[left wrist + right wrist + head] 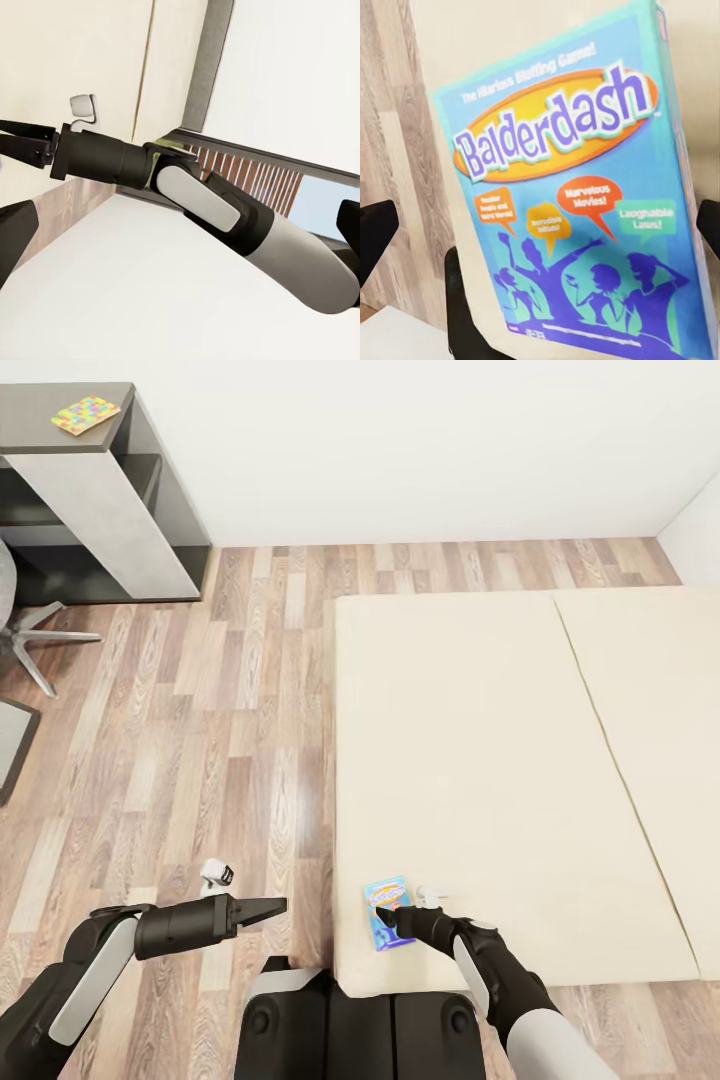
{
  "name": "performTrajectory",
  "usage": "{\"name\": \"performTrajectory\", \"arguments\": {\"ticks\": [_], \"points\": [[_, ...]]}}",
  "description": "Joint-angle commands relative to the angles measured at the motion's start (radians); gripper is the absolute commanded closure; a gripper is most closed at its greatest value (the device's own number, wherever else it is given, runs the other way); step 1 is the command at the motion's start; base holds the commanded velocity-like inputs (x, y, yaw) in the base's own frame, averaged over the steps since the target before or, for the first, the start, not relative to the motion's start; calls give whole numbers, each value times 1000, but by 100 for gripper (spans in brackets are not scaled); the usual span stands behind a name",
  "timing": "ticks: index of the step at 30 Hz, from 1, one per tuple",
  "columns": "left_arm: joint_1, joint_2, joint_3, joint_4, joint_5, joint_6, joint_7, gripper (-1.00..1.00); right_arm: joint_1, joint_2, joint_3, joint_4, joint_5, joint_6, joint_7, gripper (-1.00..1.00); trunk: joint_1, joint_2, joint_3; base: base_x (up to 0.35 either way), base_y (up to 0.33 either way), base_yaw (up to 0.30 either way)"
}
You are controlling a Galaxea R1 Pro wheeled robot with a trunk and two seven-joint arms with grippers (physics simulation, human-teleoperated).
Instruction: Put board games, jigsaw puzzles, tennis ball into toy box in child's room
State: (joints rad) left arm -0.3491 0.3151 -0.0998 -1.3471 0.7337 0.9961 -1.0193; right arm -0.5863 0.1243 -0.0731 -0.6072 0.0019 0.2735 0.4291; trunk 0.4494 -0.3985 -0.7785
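Here the right pincer [386, 916] spreads wide, seemingly touching the board game [577, 202] on the bed [480, 760].

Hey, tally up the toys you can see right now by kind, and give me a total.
Board games: 1, the blue Balderdash box on the bed
Colourful flat toys I can't identify: 1, the item on the dark table
Total: 2

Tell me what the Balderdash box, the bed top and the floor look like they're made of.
Balderdash box: looks like printed cardboard with a slightly glossy face; flat panels, crisp edges, colour artwork.
Bed top: probably matte fabric or foam, plain cream with one seam line; texture too smooth to be sure.
Floor: wood-look planks, semi-gloss; visible grain and a soft light reflection.
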Motion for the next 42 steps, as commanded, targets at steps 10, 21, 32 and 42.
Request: {"name": "performTrajectory", "arguments": {"ticks": [10,21,32,42], "points": [[-1,1,-1,0,3,4,-1,-100,0,2,-8,-2,0,9,6,-100,1,-2,-1,0,54,0],[-1,1,-1,0,3,4,-1,-100,0,2,-8,-2,0,9,6,-100,1,-2,-1,0,14,0],[-1,-8,0,17,0,-2,1,-100,-1,10,-7,-1,1,-5,8,-100,1,-2,-1,0,51,0],[-1,-6,0,18,0,-2,1,-100,-1,0,-7,-2,0,-5,7,-100,1,-2,-1,0,0,0]]}}
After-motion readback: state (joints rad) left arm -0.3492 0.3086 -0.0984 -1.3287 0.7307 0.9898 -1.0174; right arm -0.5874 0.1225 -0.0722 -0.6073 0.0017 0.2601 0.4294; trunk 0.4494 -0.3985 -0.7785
